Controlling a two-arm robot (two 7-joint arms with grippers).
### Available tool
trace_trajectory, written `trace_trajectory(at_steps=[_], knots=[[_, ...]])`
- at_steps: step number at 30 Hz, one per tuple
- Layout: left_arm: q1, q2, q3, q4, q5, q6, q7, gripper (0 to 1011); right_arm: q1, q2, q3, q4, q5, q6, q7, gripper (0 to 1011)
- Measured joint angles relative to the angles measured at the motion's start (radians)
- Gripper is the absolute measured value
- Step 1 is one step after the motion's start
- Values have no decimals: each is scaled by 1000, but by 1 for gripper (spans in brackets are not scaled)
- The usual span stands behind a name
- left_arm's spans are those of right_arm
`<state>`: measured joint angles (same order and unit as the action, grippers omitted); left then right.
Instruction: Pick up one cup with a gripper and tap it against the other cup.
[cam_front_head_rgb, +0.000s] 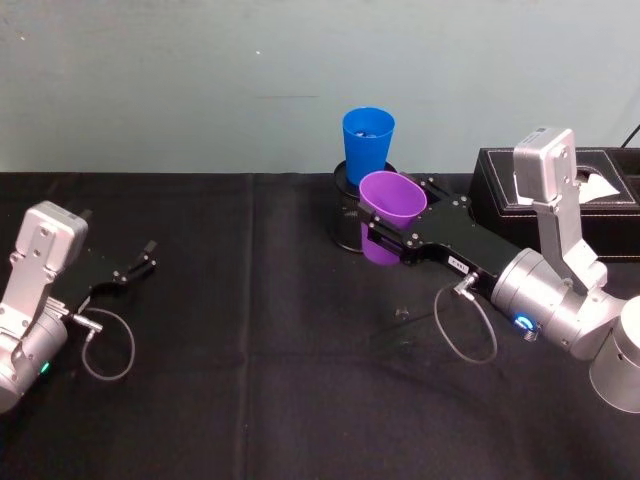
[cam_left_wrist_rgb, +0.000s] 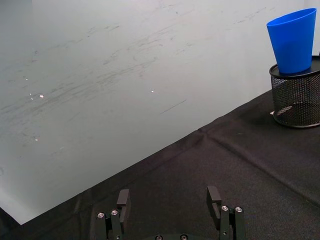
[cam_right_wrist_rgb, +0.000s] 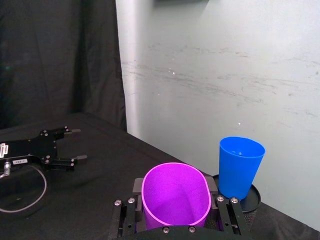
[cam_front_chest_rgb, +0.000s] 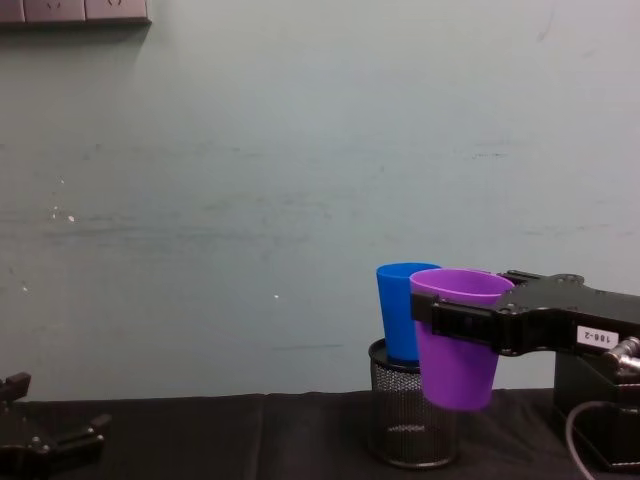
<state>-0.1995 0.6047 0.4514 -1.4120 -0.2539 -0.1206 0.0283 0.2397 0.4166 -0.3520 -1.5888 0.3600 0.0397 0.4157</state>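
The right gripper (cam_front_head_rgb: 405, 215) was clamped on the purple cup (cam_front_head_rgb: 392, 200), one flat jaw on each side of the wall just below the rim, and held it clear of the table with its mouth upward and tilted. In the right wrist view the rim looked pressed slightly oval between the jaws, so I judged the cup to be thin, light plastic that gives under a squeeze. Its smooth, tapered wall would likely slip downward through a loose grip. The high hold under the rim suited that shape, provided the squeeze stayed moderate.

The blue cup (cam_front_head_rgb: 367, 140) stood just beyond the held cup, ahead of the fingertips and a little to one side, standing upright on an upturned black mesh pen holder (cam_front_chest_rgb: 405, 425). The right wrist view showed a narrow gap between the two cups, so they seemed close but not touching. Being as light as the purple one (and only resting on top of the holder), the blue cup would probably rock or tip under anything harder than a gentle tap.

The left gripper (cam_front_head_rgb: 140, 262) lay low over the table, well away from both cups, with its jaws apart and nothing between them.

A black cloth (cam_front_head_rgb: 250, 350) with faint creases covered the table. A pale, scuffed wall (cam_front_head_rgb: 200, 80) rose close behind the cups, and a black box (cam_front_head_rgb: 500, 185) sat beside the right arm, which left little room on that side.
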Motion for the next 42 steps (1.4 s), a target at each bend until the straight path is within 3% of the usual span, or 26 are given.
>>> trace_trajectory(at_steps=[37,42], knots=[[0,0,0,0,0,0,0,1000,0,0,0,1,0,0,0,722],[0,0,0,0,0,0,0,1000,17,-18,-3,51,21,-4,11,722]])
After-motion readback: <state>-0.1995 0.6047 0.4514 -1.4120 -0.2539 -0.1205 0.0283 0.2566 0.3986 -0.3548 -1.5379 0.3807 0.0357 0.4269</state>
